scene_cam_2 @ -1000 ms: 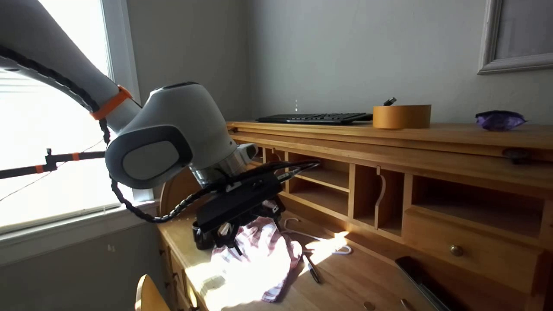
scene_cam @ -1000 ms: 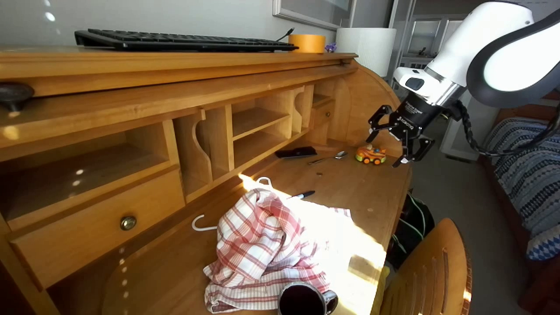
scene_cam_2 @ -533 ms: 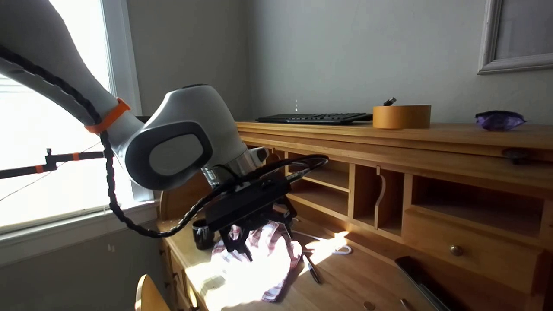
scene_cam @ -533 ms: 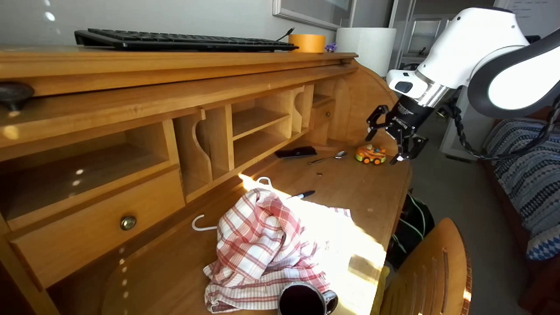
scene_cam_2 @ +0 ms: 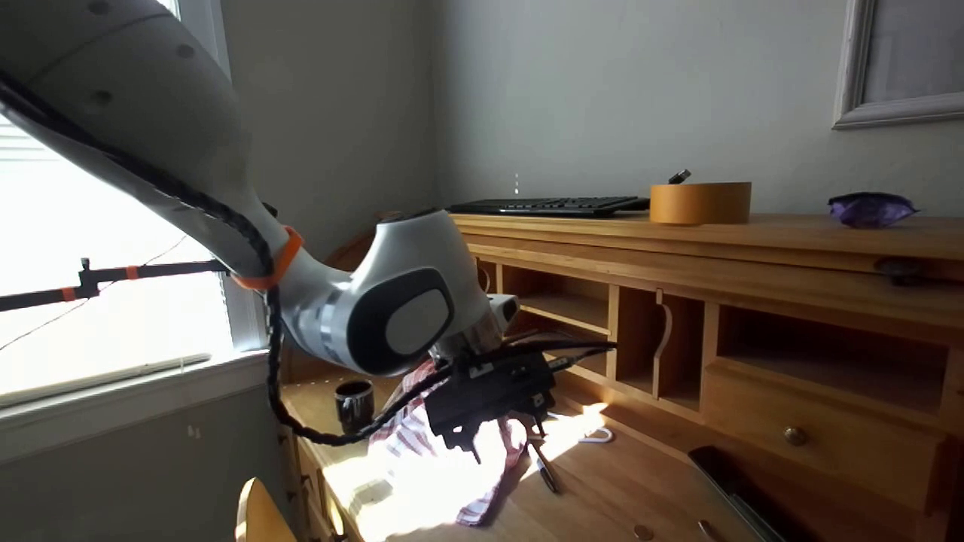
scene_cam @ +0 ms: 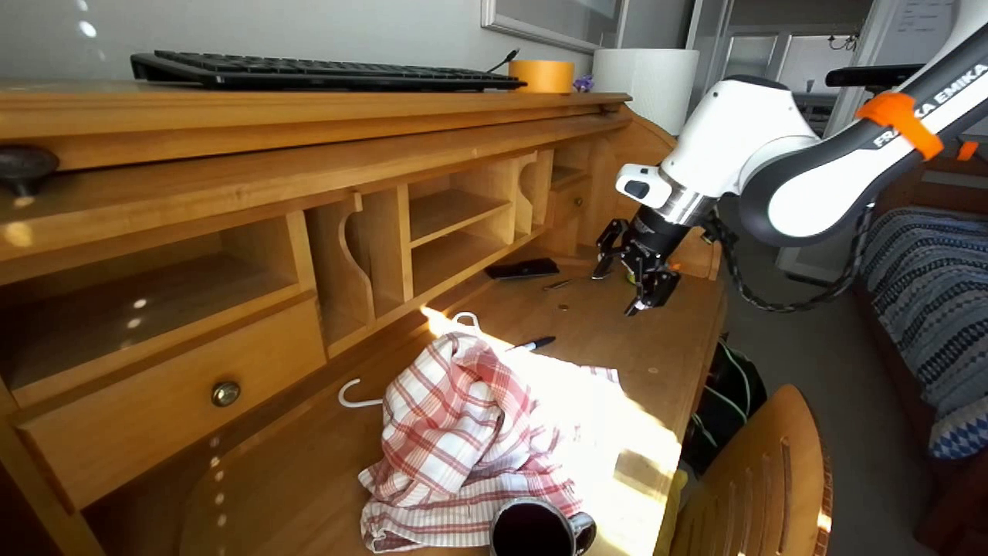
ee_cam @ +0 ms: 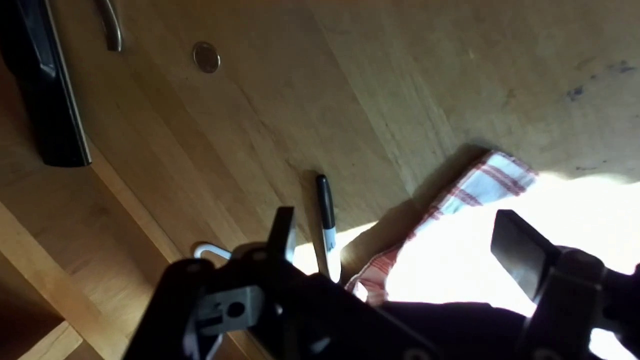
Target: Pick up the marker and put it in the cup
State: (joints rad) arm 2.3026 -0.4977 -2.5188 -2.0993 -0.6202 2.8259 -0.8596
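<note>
The marker lies on the desk beside the checked cloth, with its dark cap end away from the cloth; it shows in both exterior views (scene_cam: 536, 343) (scene_cam_2: 544, 470) and in the wrist view (ee_cam: 326, 206). The dark cup stands upright on the desk at the far side of the cloth from the marker, in both exterior views (scene_cam: 532, 529) (scene_cam_2: 354, 406); it is out of the wrist view. My gripper (scene_cam: 615, 293) is open and empty, above the desk and apart from the marker. In the wrist view the marker appears between the fingers (ee_cam: 394, 218), nearer the left one; its light end meets the gripper's outline.
The red-and-white checked cloth (scene_cam: 455, 417) lies between marker and cup, partly washed out by sunlight. A white hanger (scene_cam: 359, 403) sticks out beneath it. A phone (scene_cam: 523, 269), a coin (ee_cam: 206, 57) and a toy car (scene_cam: 675, 268), partly hidden, are on the desk. Wooden compartments (scene_cam_2: 557, 309) line the back.
The arm has moved down and over the desk toward the marker, with the gripper staying open. The gripper now partly covers the toy car and spoon. Marker, cup and cloth have not moved.
</note>
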